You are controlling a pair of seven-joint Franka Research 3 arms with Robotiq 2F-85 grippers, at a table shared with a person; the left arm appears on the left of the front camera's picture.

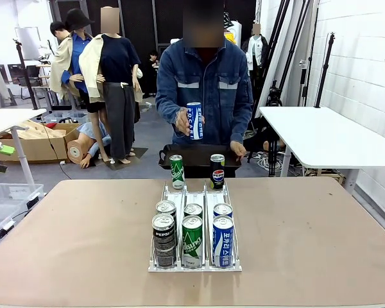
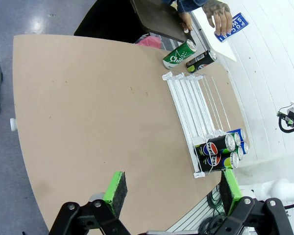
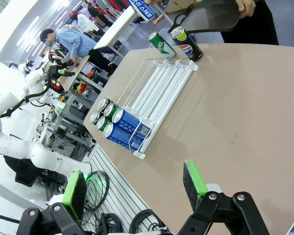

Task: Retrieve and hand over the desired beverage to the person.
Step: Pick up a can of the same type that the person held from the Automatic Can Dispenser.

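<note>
Quick look: the person (image 1: 205, 77) stands at the far side of the surface (image 1: 83, 237), facing us, w/ a blue-and-white can (image 1: 194, 120) held upright at chest height in one hand (image 1: 182, 120). The other hand (image 1: 238, 149) is on a black tray (image 1: 169, 156) at the far edge.

Just in front of the tray we've got a green can (image 1: 176, 172) and a Pepsi can (image 1: 217, 171). Both are upright on the surface, just past the far end of a white rack (image 1: 194, 267) that sits mid-surface.

The rack has 3 lanes, and each lane holds 2 cans at the near end. Front row, l to r: black can (image 1: 163, 232), second green can (image 1: 192, 240), blue can (image 1: 222, 240).

Left tool (image 2: 172, 188): pads spread wide, nothing btw them, up above the near side of the surface. Right tool (image 3: 134, 188): same deal, pads wide apart, gripping nothing, high over the near edge. Both are well apart from the rack and the cans.
</note>
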